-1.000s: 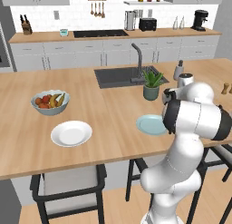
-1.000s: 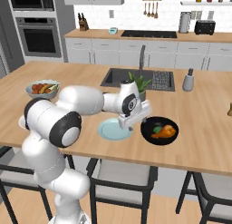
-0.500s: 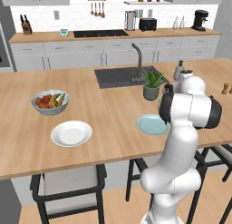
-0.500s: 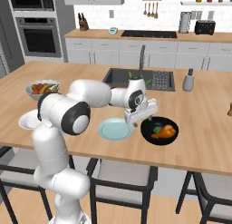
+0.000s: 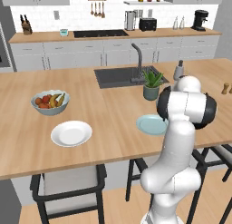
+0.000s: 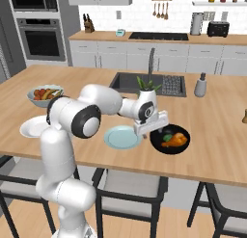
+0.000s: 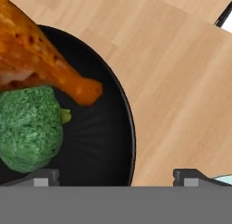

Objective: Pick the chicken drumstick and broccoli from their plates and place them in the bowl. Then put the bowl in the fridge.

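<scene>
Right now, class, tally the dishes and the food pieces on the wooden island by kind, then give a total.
Plates: 2, white plate and pale blue-green plate
Bowls: 2, black bowl and fruit bowl
Chicken drumstick: 1, in the black bowl
Broccoli: 1, in the black bowl
Total: 6

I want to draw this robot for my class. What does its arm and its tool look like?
The arm is glossy white, made of fat rounded tube segments, with dark grey rings at the joints. It ends in a boxy white tool with a dark round patch on its wrist and two small dark grey finger tips. No loose cables or writing show.
</scene>
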